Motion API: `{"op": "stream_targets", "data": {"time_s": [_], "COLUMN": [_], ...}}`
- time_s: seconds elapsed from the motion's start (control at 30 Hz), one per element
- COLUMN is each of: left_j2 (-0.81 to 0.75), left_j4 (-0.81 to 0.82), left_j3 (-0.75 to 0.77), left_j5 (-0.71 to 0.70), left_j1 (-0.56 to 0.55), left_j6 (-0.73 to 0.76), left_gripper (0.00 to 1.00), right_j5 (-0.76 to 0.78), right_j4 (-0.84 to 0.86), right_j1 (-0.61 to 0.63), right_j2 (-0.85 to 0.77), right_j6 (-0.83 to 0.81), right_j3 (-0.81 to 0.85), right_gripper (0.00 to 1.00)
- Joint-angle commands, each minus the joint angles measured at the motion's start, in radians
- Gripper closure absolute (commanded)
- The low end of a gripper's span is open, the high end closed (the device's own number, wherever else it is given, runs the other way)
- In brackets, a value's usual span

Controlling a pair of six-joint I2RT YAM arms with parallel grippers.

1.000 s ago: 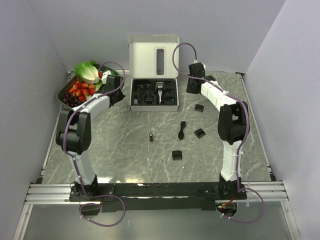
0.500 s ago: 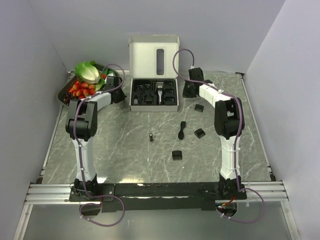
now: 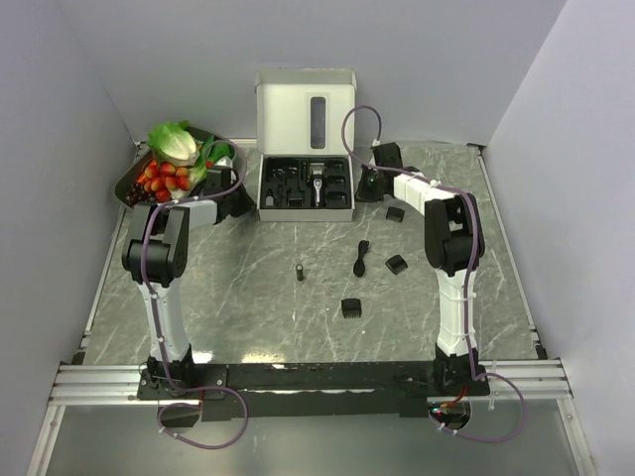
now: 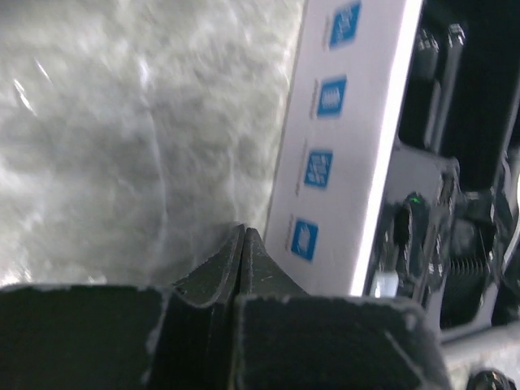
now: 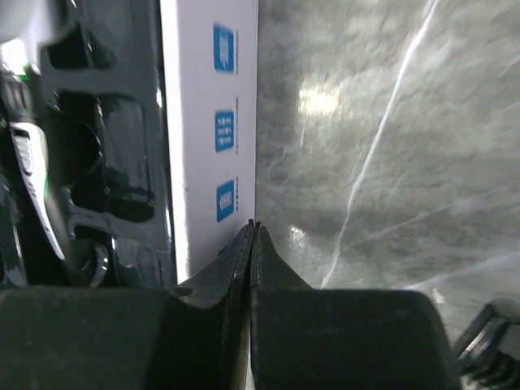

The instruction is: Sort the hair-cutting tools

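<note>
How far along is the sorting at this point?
Done: the clipper lies in the open box. In hand: nothing; left tool and right tool are shut, empty, flanking the box. Remaining: three comb guards, charging cord and cylinder loose on the table.

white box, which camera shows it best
Top external: the whole white box shows, lid up. Left wrist and right wrist views each catch only one side wall with blue icons and a blurred slice of its dark inside.

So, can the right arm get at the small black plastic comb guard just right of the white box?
Probably yes: the small black comb guard lies on the grey marbled table close beside the right pincer, nothing between them; the shut pincer must open first.
</note>
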Motion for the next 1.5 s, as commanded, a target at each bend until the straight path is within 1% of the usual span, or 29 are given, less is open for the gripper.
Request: {"op": "stream_targets", "data": {"time_s": [0.0, 0.13, 0.47, 0.6, 0.8, 1.0, 1.13, 1.27, 1.47], "left_j2": [-0.07, -0.102, -0.192, -0.208, -0.231, -0.278, -0.33, -0.381, -0.521], "left_j4": [0.092, 0.109, 0.125, 0.149, 0.169, 0.215, 0.227, 0.197, 0.194], "left_j3": [-0.064, -0.099, -0.167, -0.187, -0.219, -0.303, -0.365, -0.391, -0.506], "left_j5": [0.098, 0.109, 0.075, 0.1, 0.1, 0.083, 0.057, 0.029, -0.044], "left_j1": [-0.006, -0.023, -0.088, -0.097, -0.128, -0.157, -0.19, -0.218, -0.281], "left_j6": [-0.02, -0.008, 0.044, 0.049, 0.05, 0.037, 0.038, 0.043, 0.034], "left_gripper": [0.99, 0.99, 0.99, 0.99, 0.99, 0.99, 0.99, 0.99, 0.99], "right_j5": [-0.04, -0.037, -0.039, -0.045, -0.049, -0.031, -0.013, 0.02, 0.064], "right_j4": [0.05, 0.056, 0.065, 0.071, 0.078, 0.079, 0.085, 0.085, 0.093], "right_j1": [0.014, 0.029, 0.052, 0.055, 0.069, 0.095, 0.119, 0.144, 0.175], "right_j2": [-0.007, -0.019, -0.048, -0.064, -0.093, -0.137, -0.182, -0.223, -0.28], "right_j6": [0.011, 0.001, -0.019, -0.026, -0.037, -0.048, -0.048, -0.039, -0.034], "right_j3": [-0.021, -0.041, -0.099, -0.117, -0.15, -0.194, -0.243, -0.297, -0.39], "right_gripper": [1.0, 1.0, 1.0, 1.0, 1.0, 1.0, 1.0, 1.0, 1.0]}}
